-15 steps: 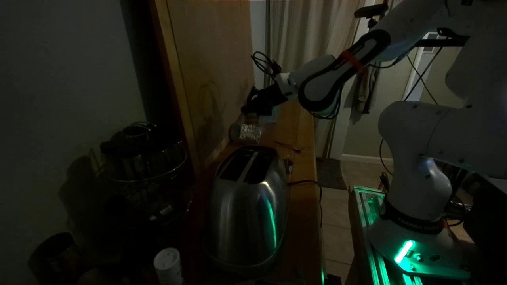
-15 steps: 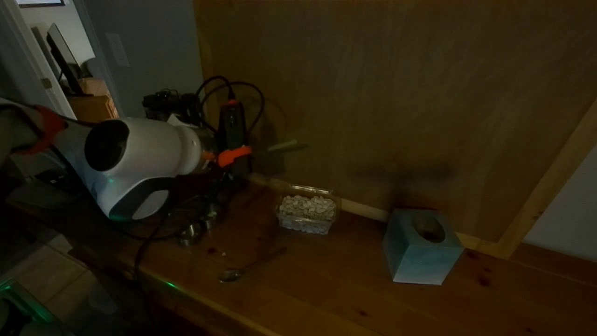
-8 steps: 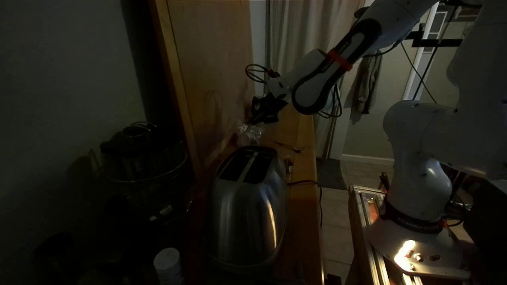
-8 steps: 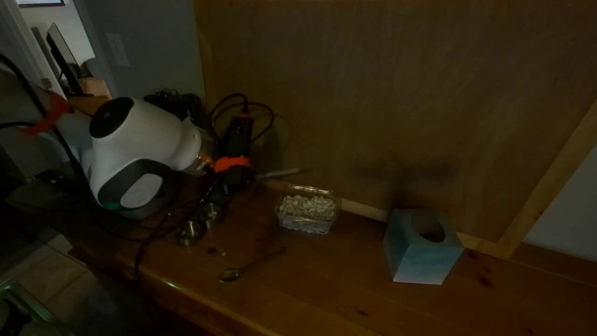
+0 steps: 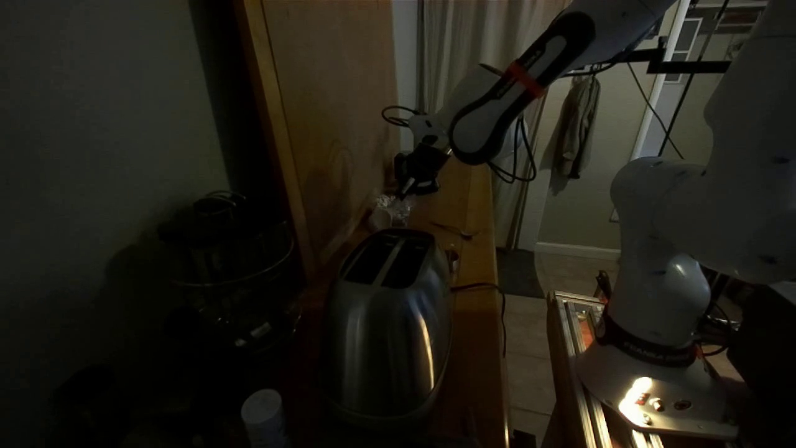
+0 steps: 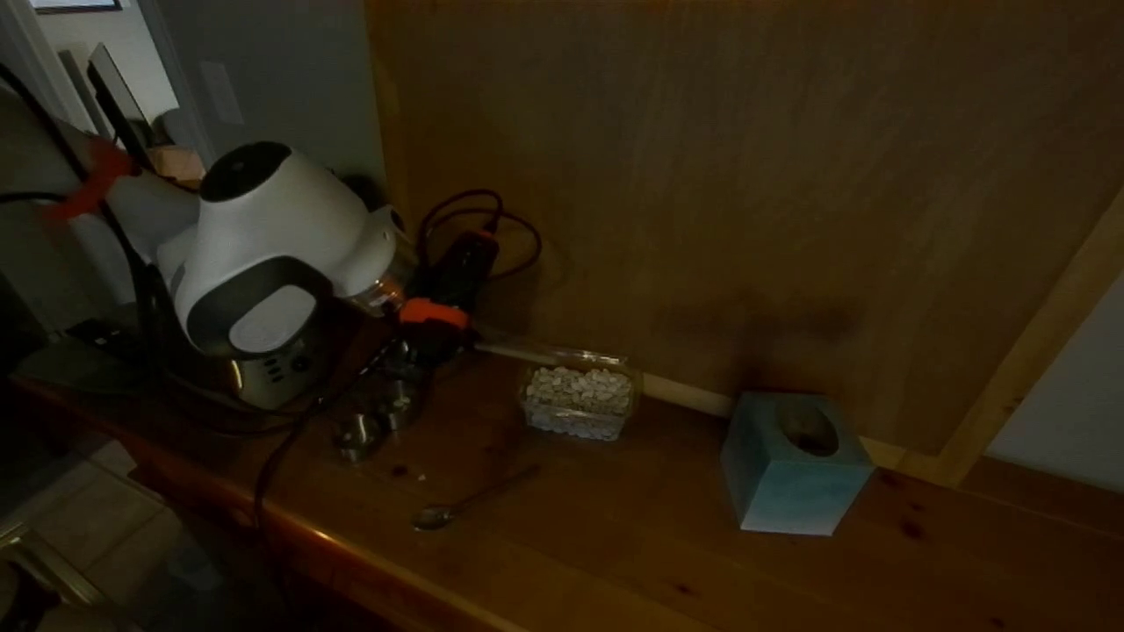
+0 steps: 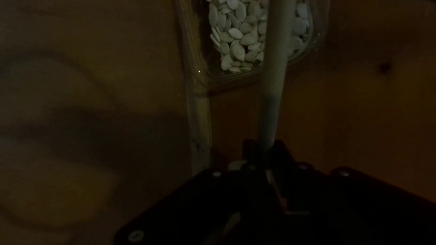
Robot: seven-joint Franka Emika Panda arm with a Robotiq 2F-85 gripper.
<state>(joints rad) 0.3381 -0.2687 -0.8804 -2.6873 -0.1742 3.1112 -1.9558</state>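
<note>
In the wrist view, the gripper (image 7: 265, 149) is closed around a pale stick (image 7: 273, 73), which points to twelve o'clock across the clear plastic container (image 7: 196, 44). Its far end is outside this picture, so I cannot tell if it touches anything. I think a round stick like this may turn in the grip, so a firm hold and slow motion seem wise, with care for the container's edge. Inside are many flat pale seeds (image 7: 238, 51). In an exterior view, a metal cup (image 6: 353, 449) and a second cup (image 6: 392, 423) stand near nine o'clock from the container; the second has few pale pieces (image 6: 400, 403) inside.
</note>
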